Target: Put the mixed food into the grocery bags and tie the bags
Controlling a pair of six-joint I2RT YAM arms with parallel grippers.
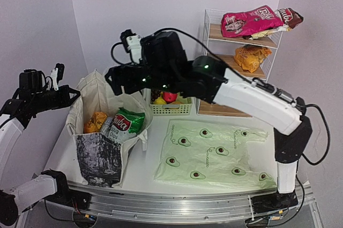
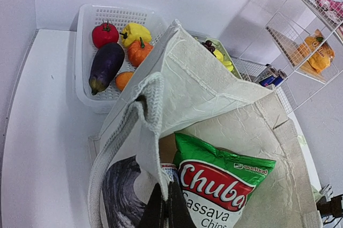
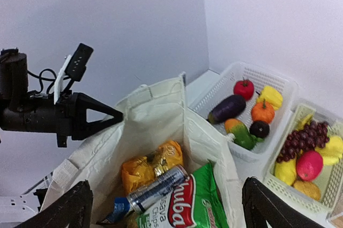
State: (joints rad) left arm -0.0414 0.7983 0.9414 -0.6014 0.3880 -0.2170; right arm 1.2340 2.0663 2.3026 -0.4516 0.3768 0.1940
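Observation:
The beige canvas tote [image 1: 102,147] stands open at the left. Inside lie a green-white snack packet [image 3: 187,206], an orange packet [image 3: 147,166] and a drink can [image 3: 153,190]. My left gripper [image 1: 74,95] is shut on the tote's left rim fabric [image 2: 147,104] and holds it up. My right gripper [image 3: 166,209] is open wide and empty, hovering above the tote's mouth. The avocado-print plastic bag [image 1: 211,153] lies flat on the table at the right. Grapes [image 3: 300,139], bananas [image 3: 332,147] and a red apple [image 3: 309,164] sit in a green basket [image 3: 278,188].
A white slotted basket [image 2: 88,29] of toy vegetables stands behind the tote. A wire shelf [image 1: 211,35] at the back right holds a pink packet [image 1: 249,21] and an orange packet [image 1: 252,56]. Drink cans [image 2: 270,76] lie near the shelf.

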